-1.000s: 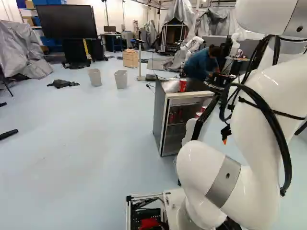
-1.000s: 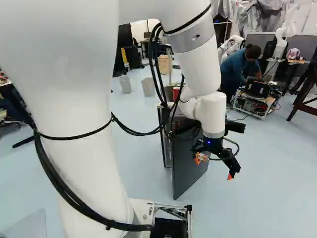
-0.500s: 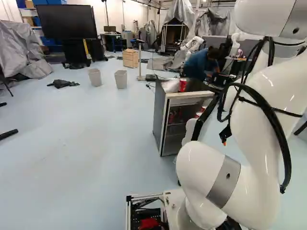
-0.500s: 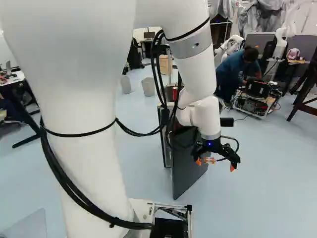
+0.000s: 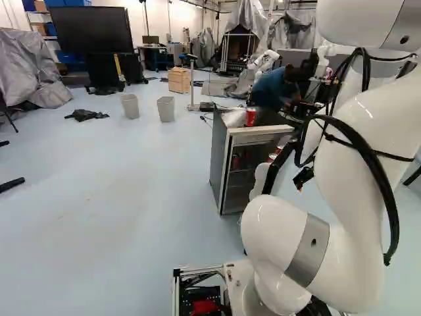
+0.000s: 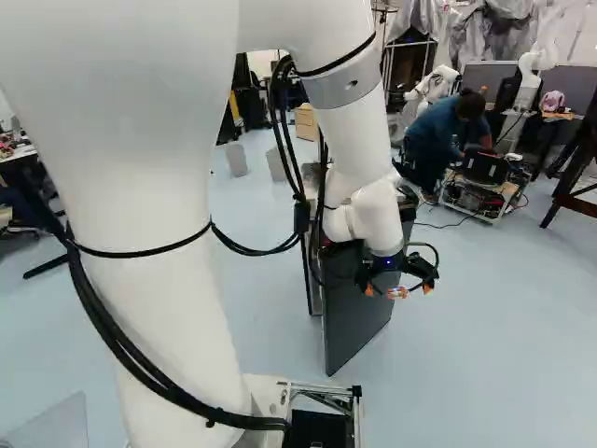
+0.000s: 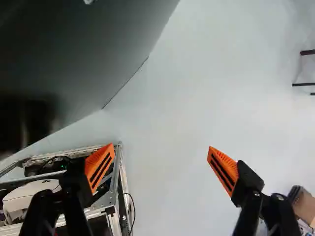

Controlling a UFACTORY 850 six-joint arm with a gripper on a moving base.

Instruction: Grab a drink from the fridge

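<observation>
In the right base view my gripper (image 6: 398,290) points down in front of the outer face of the fridge's open door (image 6: 353,322). Its orange-padded fingers stand wide apart in the wrist view, with only floor between the gripper's tips (image 7: 161,150); the dark door panel (image 7: 93,54) rises beside them. The small fridge (image 5: 221,161) shows its opening in the left base view. Inside are dim red cans (image 5: 235,162), and more red-and-white cans (image 5: 272,158) stand near the door side. One red can (image 5: 250,117) is on the fridge top.
A plastic bag (image 5: 234,118) lies on the fridge top. Two grey bins (image 5: 166,108) stand farther back. Beyond the fridge a person crouches by a wheeled cart (image 6: 485,187), with another robot (image 6: 435,86) behind. The base's metal frame (image 7: 120,182) shows below the gripper.
In the right base view my gripper has moved left and slightly up, so that it now overlaps the door, and the wrist has tilted. The base, fridge and cans have not moved.
</observation>
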